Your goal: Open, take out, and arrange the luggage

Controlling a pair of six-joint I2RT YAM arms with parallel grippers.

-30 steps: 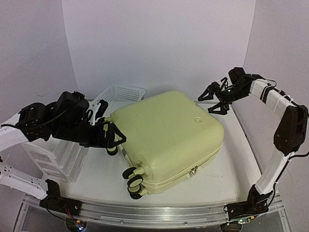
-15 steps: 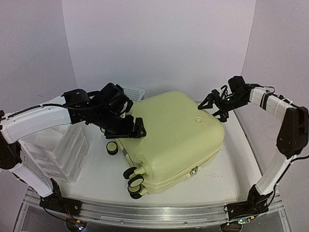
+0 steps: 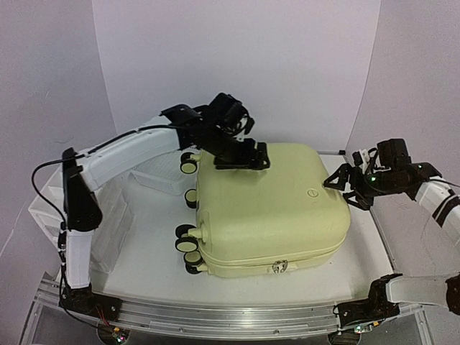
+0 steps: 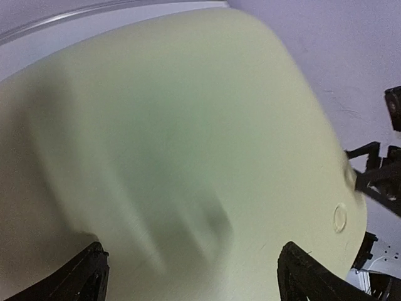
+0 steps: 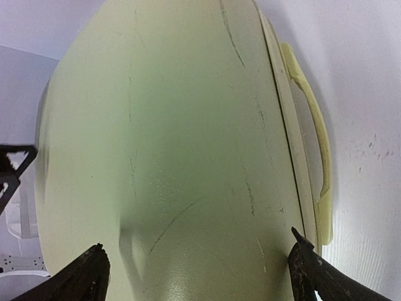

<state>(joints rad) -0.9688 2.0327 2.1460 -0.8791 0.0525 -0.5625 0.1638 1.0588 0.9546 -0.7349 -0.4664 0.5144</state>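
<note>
The luggage (image 3: 269, 205) is a pale yellow hard-shell suitcase lying flat and closed in mid-table, its caster wheels (image 3: 188, 248) pointing left and its zipper pull (image 3: 279, 266) on the near side. My left gripper (image 3: 241, 157) reaches over its far edge, open, with the lid (image 4: 188, 138) filling the space below its spread fingers (image 4: 194, 279). My right gripper (image 3: 346, 188) is at the suitcase's right end, open, facing the shell (image 5: 175, 138); nothing lies between its fingers (image 5: 199, 269). A side handle (image 5: 313, 125) runs along the seam.
A white mesh basket (image 3: 157, 176) sits behind the suitcase's left end, partly under my left arm. A white drawer organizer (image 3: 108, 230) stands at the left edge. Walls close in behind and on both sides. The aluminium rail (image 3: 230, 316) marks the near edge.
The suitcase has turned and slid right, its wheels now facing left. My left arm swung from the left side to the far edge. My right gripper dropped nearer, to the right end.
</note>
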